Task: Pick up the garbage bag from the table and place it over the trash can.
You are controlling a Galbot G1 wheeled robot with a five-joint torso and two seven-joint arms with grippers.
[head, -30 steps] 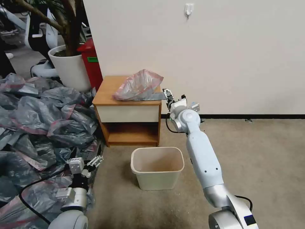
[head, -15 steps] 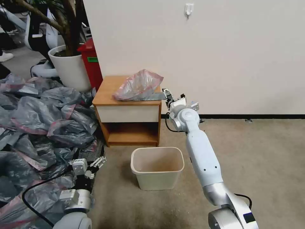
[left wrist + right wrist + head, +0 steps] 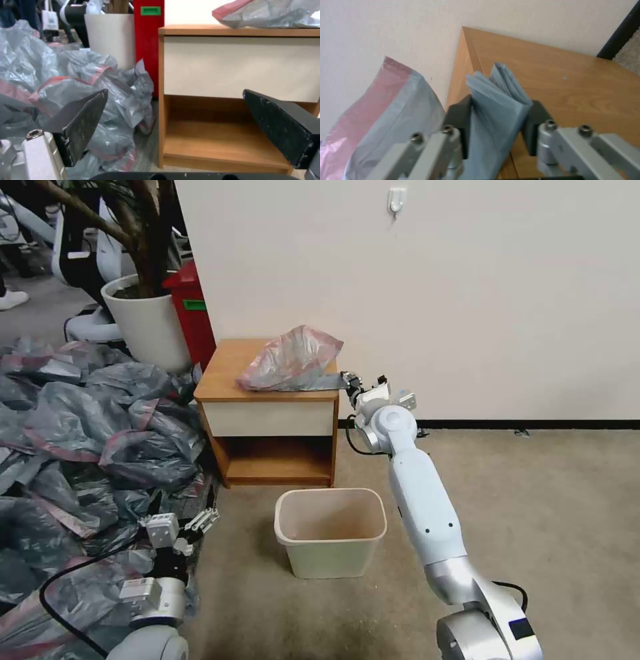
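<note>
Nightstand [image 3: 230, 373] is sitting against the wall at centre frame in your head view, and the garbage bag [image 3: 290, 359] is lying puffed up on the right half of its orange-brown top, its folded grey corner hanging out toward the right edge. Your right gripper [image 3: 348, 379] is reaching in at that right edge, just right of centre frame; in the right wrist view its two dark fingers [image 3: 460, 120] are standing on either side of the folded grey corner of the bag [image 3: 496, 110], pinching it between them, while the pink-red band of the bag's mouth is showing at the lower left of that frame. The rest of the bag is resting on the wood, not lifted. You are seeing the cream-beige trash can [image 3: 330, 530] standing upright on the carpet at lower centre, in front of the nightstand and well apart from the bag. Your left gripper [image 3: 200, 522] is hanging low at the lower left of the head view, beside the heap of grey bags [image 3: 80, 433], and in the left wrist view its black fingers [image 3: 83, 122] are spread wide with nothing between them, facing the nightstand's open shelf [image 3: 220, 140]. A white plant pot [image 3: 143, 323] and a red bin [image 3: 190, 313] are standing at the upper left.
</note>
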